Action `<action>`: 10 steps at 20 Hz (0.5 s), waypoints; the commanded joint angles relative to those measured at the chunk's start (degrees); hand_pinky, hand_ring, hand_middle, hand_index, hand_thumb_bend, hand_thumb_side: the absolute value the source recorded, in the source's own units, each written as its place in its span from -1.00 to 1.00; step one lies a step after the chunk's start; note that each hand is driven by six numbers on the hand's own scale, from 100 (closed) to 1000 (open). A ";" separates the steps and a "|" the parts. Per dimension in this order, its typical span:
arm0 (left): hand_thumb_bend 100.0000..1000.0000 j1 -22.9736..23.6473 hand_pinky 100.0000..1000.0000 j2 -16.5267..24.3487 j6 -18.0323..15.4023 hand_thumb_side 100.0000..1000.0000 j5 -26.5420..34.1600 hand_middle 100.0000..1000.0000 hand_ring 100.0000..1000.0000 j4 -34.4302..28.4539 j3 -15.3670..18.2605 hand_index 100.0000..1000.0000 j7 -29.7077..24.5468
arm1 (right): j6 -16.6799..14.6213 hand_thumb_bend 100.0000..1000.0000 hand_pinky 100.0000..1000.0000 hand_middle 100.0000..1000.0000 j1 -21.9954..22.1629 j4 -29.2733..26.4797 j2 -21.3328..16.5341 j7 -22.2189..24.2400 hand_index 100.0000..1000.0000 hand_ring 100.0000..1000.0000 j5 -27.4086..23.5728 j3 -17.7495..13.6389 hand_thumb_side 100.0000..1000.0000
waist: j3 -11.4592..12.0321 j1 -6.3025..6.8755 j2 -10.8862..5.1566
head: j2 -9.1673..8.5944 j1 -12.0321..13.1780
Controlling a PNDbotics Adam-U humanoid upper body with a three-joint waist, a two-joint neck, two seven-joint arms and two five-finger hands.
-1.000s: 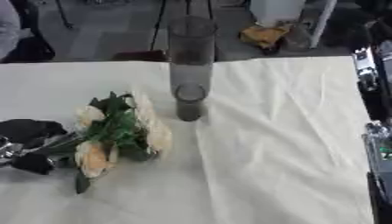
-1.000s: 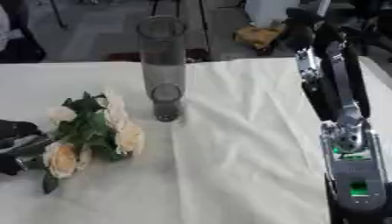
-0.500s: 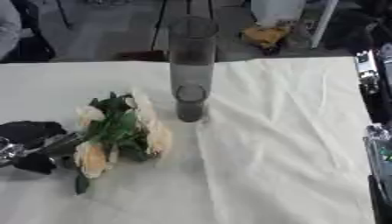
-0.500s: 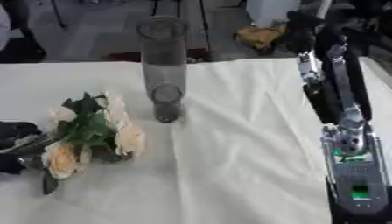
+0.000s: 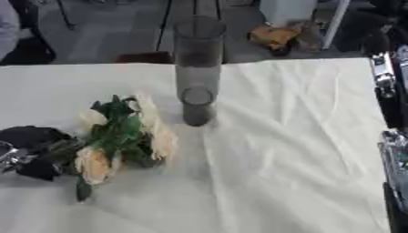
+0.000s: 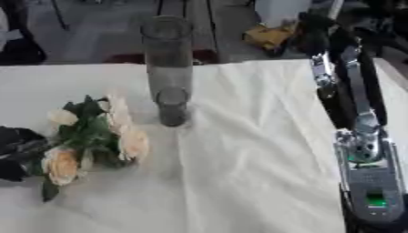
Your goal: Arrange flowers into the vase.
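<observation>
Bench (image 5: 303, 150) under wrinkled cream cloth, grey floor and clutter beyond. Tall clear vase (image 5: 197, 68) upright mid-bench, no flowers in it. Left hand (image 5: 32, 150) low at left edge, fingers wrapped round the bouquet (image 5: 119, 136) stems, cream blooms lying on cloth left of vase. Right arm (image 6: 359, 136) along right edge, its hand in view. Nothing has shifted since earlier.

vase (image 5: 197, 68): upright, centre-far on cloth (image 5: 287, 154), only tall obstacle
flowers (image 5: 119, 136): lying left of vase, near its base, block low approach from left
left hand (image 5: 32, 150): at left edge, on bouquet stems
right arm (image 6: 359, 136): along right edge
free room: open cloth right of vase and in front
</observation>
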 commanded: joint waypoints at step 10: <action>-1.00 -1.44 0.12 0.02 1.14 0.12 -1.23 0.30 0.08 0.74 0.60 0.58 5.80 | -0.09 -0.86 0.24 0.02 -0.41 -0.12 -1.03 0.34 0.68 0.62 -0.62 -0.47 1.00 | -0.24 0.12 -0.58 | -0.86 0.23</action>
